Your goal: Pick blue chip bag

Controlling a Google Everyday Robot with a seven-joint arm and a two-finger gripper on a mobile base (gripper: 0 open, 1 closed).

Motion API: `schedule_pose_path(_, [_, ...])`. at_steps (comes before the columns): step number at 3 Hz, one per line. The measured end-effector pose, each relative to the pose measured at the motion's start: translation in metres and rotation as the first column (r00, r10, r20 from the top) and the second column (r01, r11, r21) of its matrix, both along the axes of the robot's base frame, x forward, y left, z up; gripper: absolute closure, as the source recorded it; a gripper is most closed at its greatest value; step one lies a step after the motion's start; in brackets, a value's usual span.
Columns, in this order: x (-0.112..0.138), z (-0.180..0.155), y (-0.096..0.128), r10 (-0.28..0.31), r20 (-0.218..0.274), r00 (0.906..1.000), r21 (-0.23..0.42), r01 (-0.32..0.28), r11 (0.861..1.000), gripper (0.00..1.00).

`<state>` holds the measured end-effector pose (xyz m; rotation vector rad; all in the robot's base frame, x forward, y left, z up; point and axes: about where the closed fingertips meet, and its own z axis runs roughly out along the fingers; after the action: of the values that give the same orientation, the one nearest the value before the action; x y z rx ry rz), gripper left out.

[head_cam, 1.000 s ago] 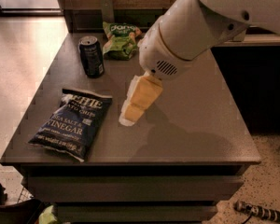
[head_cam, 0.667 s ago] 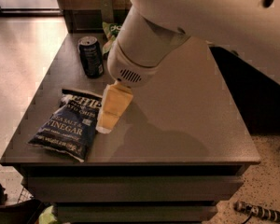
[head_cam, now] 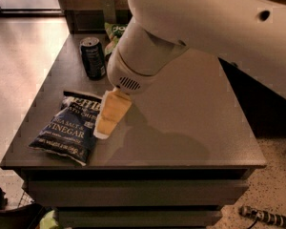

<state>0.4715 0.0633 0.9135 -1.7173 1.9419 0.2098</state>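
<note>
I see the blue chip bag (head_cam: 66, 130) lying flat on the desk (head_cam: 190, 123), near the front left corner. Its white lettering faces up, its black top edge points toward the back, and its lower end sits close to the front edge. The bag is a little skewed, its bottom swung toward the left.

Behind the bag, well apart from it, a dark drink can (head_cam: 93, 57) stands upright near the desk's left side. Just beside the can, to its right and farther back, a green snack bag (head_cam: 113, 32) shows in part; the rest is hidden behind the robot's arm (head_cam: 190, 27). Neither lies between the bag and the front of the desk. The right half of the desk is bare dark surface carrying the arm's shadow.

The large white arm fills the upper right of my view and slants down and left, ending in a round wrist with a small vent. From it the pale yellow pincer (head_cam: 103, 130) points down toward the desk, its tip at the right edge of the blue chip bag, about halfway along the bag's length. From here I cannot tell how wide the pincer is set, nor whether its tip touches the bag or hangs just above it. It carries nothing that I can see.
</note>
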Motion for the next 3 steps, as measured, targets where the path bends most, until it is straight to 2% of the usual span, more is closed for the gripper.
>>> schedule_pose_path(1, [0.004,-0.012,0.015,-0.006,-0.005,1.0,0.033,0.006,0.999,0.0])
schedule_pose_path(2, [0.009,-0.038,0.05,-0.01,-0.022,0.9997,0.107,0.013,0.994,0.0])
schedule_pose_path(3, [0.009,-0.061,0.074,-0.008,-0.058,0.9983,0.163,0.018,0.987,0.0])
